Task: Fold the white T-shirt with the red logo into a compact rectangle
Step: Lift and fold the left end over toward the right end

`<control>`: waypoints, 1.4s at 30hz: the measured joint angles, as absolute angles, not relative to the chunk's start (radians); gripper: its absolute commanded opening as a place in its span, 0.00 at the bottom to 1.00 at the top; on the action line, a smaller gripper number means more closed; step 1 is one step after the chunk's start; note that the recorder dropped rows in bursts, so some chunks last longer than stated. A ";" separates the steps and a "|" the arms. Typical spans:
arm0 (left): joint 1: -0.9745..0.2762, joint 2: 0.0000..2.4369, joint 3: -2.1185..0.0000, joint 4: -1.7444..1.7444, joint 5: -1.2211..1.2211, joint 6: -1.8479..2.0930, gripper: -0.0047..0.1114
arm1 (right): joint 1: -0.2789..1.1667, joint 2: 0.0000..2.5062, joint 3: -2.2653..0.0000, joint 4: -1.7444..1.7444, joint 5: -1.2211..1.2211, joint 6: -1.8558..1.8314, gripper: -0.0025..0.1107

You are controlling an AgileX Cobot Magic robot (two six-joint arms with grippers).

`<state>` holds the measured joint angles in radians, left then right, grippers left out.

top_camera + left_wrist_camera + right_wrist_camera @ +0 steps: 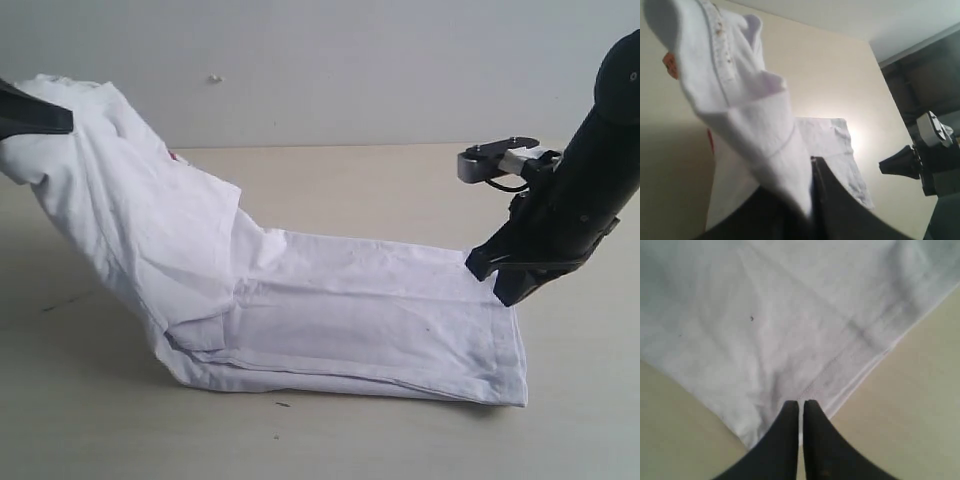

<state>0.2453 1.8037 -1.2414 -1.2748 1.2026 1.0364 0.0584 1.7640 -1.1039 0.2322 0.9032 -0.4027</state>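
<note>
On beige table (380, 190), white T-shirt (380, 320), grey wall (350, 60) behind

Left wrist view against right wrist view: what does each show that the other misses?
Only the left wrist view: the white cotton T-shirt's lifted ribbed collar, its small orange tag, a sliver of the red logo, the left end effector gripping cloth, and the right end effector far off. Only the right wrist view: the flat hem corner under closed fingertips, plus a tiny dark speck. Both: the T-shirt and the beige tabletop.
</note>
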 measured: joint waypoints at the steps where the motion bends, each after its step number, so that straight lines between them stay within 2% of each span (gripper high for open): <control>1: 0.220 1.792 -1.241 -1.277 1.203 1.036 0.04 | 0.058 1.761 -1.104 0.232 0.903 -0.400 0.07; 9: -0.028 1.762 -1.241 -1.279 1.156 1.016 0.04 | 0.058 1.683 -1.104 0.232 0.894 -0.385 0.07; 23: -0.452 1.830 -1.241 -1.322 0.731 1.014 0.04 | 0.058 1.522 -1.104 0.232 0.950 -0.355 0.07; 27: -0.532 1.877 -1.250 -1.338 0.647 1.014 0.04 | 0.058 1.496 -1.104 0.232 0.961 -0.355 0.07; 36: -0.651 2.021 -1.326 -1.357 0.625 1.014 0.05 | 0.058 1.487 -1.104 0.232 0.973 -0.355 0.07; 37: -0.659 2.030 -1.332 -1.359 0.623 1.014 0.07 | 0.058 1.487 -1.104 0.232 0.973 -0.355 0.07; 39: -0.678 2.047 -1.346 -1.359 0.618 1.014 0.19 | 0.058 1.487 -1.104 0.241 0.973 -0.355 0.07; 42: -0.693 2.066 -1.367 -1.366 0.616 1.014 0.49 | 0.058 1.487 -1.104 0.262 0.973 -0.355 0.07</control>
